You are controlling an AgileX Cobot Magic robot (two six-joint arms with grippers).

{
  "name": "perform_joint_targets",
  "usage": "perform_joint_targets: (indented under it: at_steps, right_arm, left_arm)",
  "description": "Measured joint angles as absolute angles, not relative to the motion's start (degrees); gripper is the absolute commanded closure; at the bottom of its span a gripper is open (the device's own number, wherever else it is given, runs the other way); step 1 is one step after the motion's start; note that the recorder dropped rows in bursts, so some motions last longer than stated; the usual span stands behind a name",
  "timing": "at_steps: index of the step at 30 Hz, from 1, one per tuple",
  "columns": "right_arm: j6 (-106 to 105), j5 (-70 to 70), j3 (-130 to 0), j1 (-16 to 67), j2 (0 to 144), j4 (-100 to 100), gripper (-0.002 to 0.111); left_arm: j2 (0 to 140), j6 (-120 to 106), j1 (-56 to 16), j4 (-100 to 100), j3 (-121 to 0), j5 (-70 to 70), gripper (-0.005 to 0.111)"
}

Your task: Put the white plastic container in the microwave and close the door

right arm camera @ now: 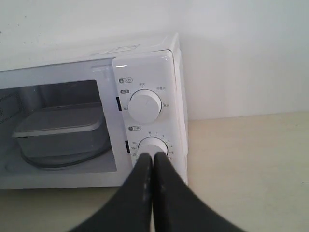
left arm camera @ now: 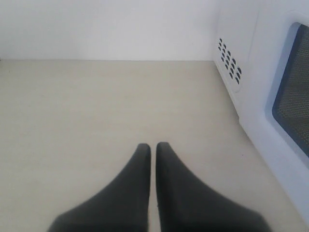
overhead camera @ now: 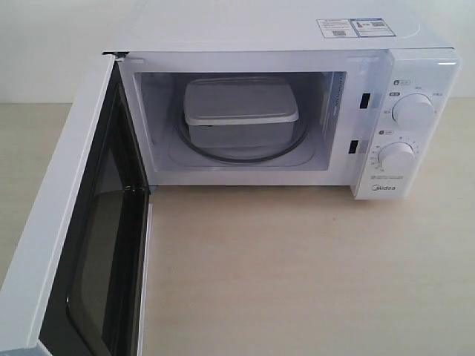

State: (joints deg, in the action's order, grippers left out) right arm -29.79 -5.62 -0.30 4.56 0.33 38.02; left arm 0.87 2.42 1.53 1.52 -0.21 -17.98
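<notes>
inside the microwave, container; door swung open

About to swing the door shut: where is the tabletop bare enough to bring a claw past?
Bare tabletop in front of the microwave, right of the open door. Crowded inside: the white plastic container covers most of the turntable.

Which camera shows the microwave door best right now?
The exterior view: the door stands wide open on the left, its black inner frame and window showing. The left wrist view catches only a slice of its outer face. The right wrist view misses it.
</notes>
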Motion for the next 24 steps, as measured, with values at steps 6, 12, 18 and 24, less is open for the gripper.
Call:
perform_joint_targets:
  at_steps: [6,12,18,24]
  right_arm:
    - [-12.7,-5.5,-0.2,4.6,0.3,13.9,0.108]
    - [3.7,-9.9,-0.2,4.6,0.3,-4.0,0.108]
    - [5.3,-18.9,0.0,4.6,0.3,-4.1,0.108]
    - [6.7,-19.3,0.0,4.6,0.3,-4.1,0.108]
  left_arm:
    - [0.9,2.4,1.5,1.5,-0.2,-18.0,0.102]
    - [0.9,2.4,1.5,1.5,-0.2,-18.0,0.102]
    - [0.9,2.4,1.5,1.5,-0.2,-18.0,0.102]
    - [0.9,2.4,1.5,1.5,-0.2,-18.0,0.102]
